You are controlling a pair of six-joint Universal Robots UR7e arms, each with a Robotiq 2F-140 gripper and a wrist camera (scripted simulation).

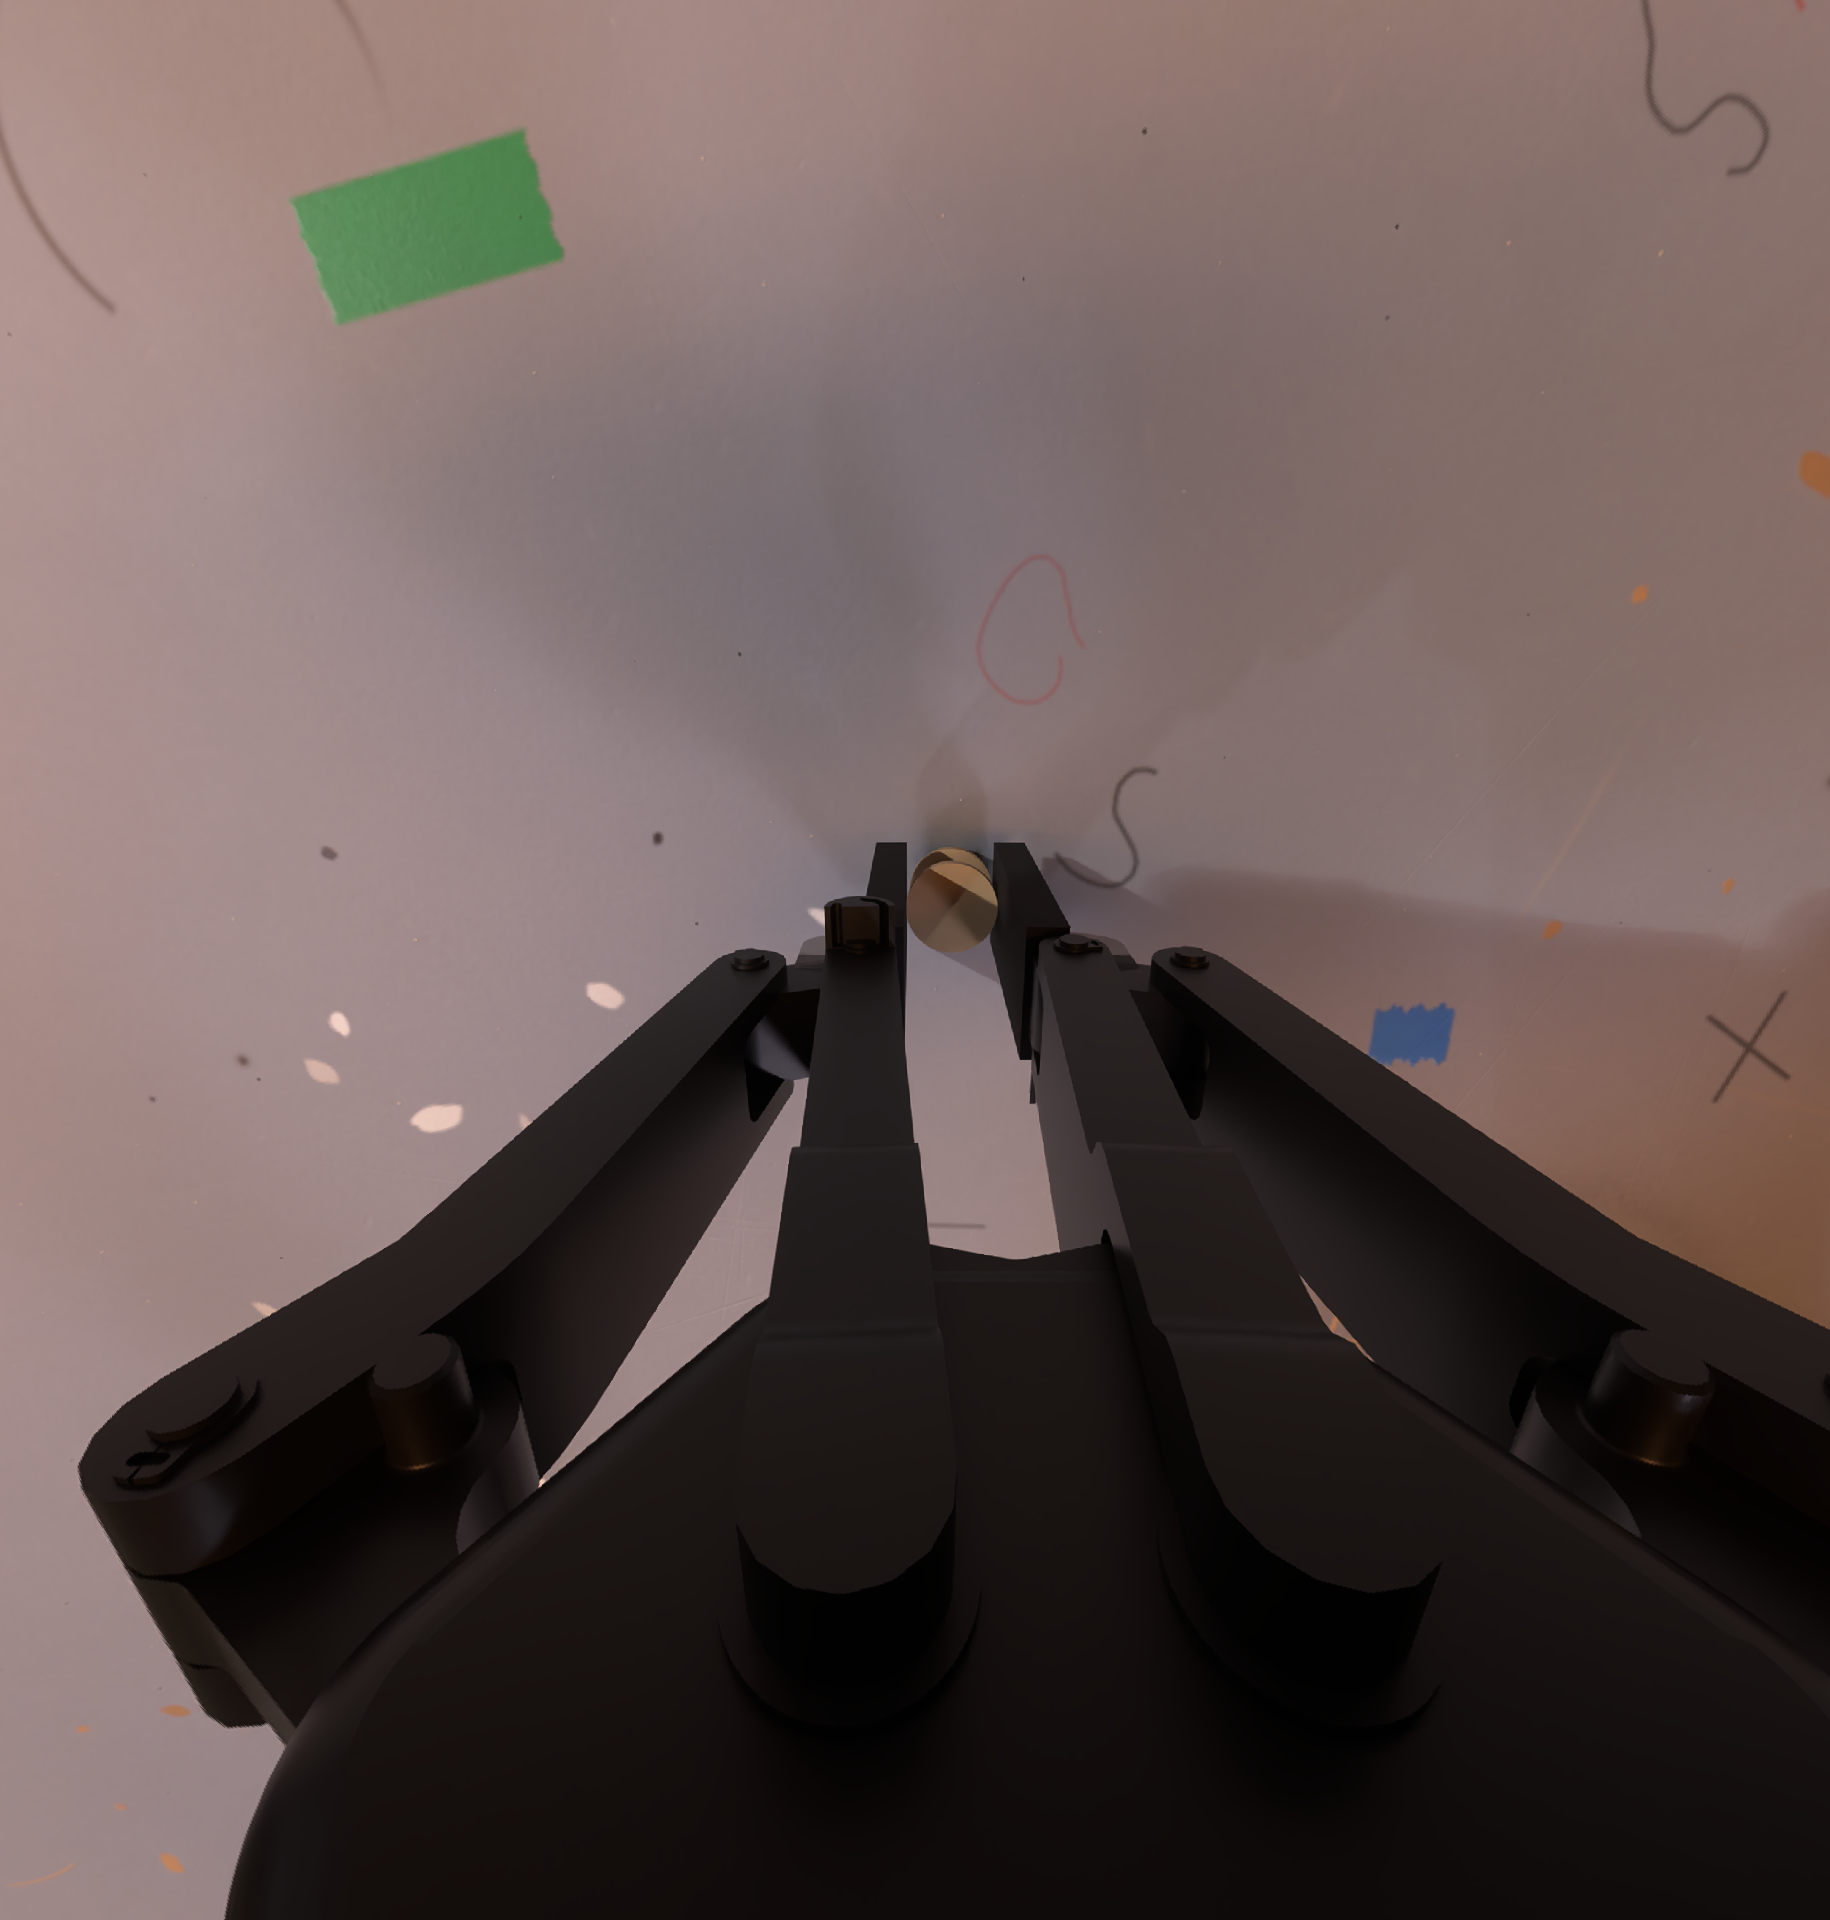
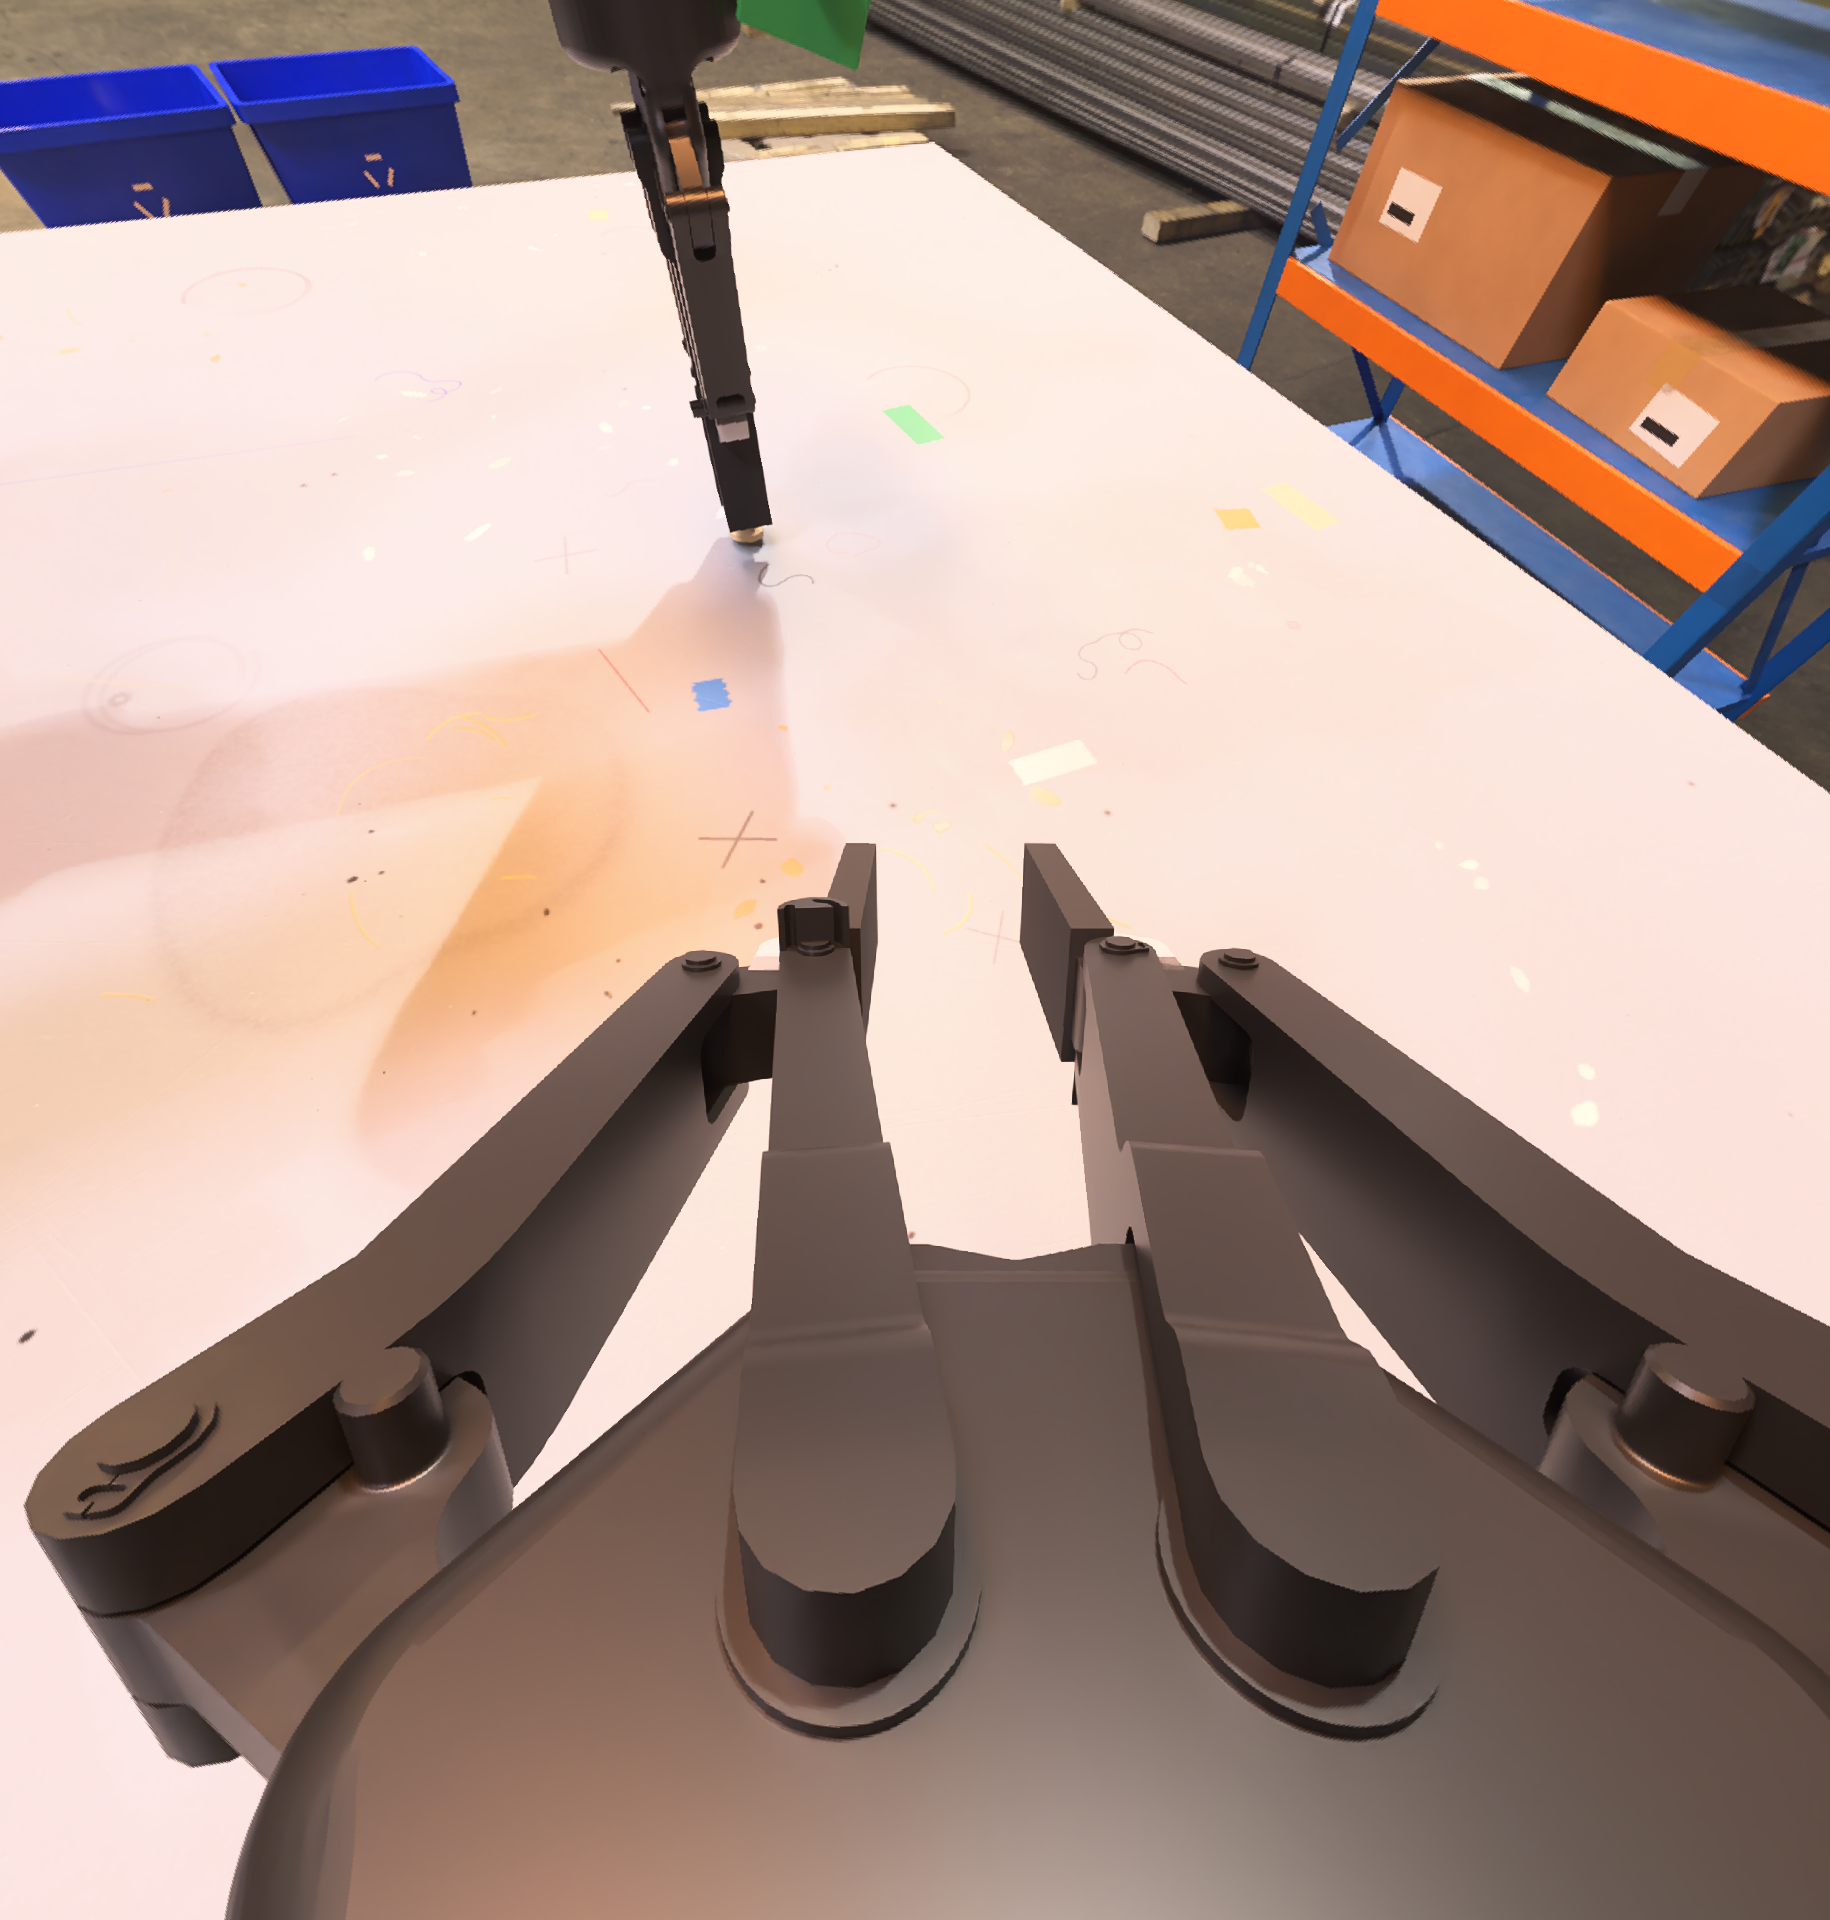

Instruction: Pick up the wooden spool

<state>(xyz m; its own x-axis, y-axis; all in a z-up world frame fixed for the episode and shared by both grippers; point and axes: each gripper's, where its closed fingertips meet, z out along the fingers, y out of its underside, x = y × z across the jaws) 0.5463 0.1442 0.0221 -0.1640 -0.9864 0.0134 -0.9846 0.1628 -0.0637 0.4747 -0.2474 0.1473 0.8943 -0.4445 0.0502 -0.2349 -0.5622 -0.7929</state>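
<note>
Wooden spool (image 1: 950, 900) sits directly between the fingertips of the left gripper (image 1: 950, 883), right down at the white table (image 2: 1306, 790). Landmark used below: the spool.

Left wrist view: one round flange end of the spool faces the camera, pale gold, so its long axis appears to run roughly along the fingers' line of sight, not across the gap. Left jaws drawn narrow around it; both pads look to be touching or within a hair of the spool's sides. Cannot confirm firm contact on both sides. Whether the spool is resting on the surface or just clear of it cannot be told.

Right wrist view: the left gripper (image 2: 747, 520) comes down steeply onto the spool (image 2: 748, 535), close to vertical, leaning a little. Only a sliver of the spool shows under its tips.

Right gripper (image 2: 947, 883) is well apart from the spool, on the near side, hovering over bare table with jaws moderately open and nothing between them. Left arm is plainly the nearer and the one engaged.

Around the spool: small dark squiggle mark (image 1: 1113, 826) just beside it; blue tape scrap (image 2: 711, 694) between spool and right gripper; green tape patch (image 1: 428, 227) farther beyond.

Judgement: grasp is at or near closure. Next move is likely a straight lift; risk is the round barrel slipping or rolling out if the pinch is off-centre.
</note>
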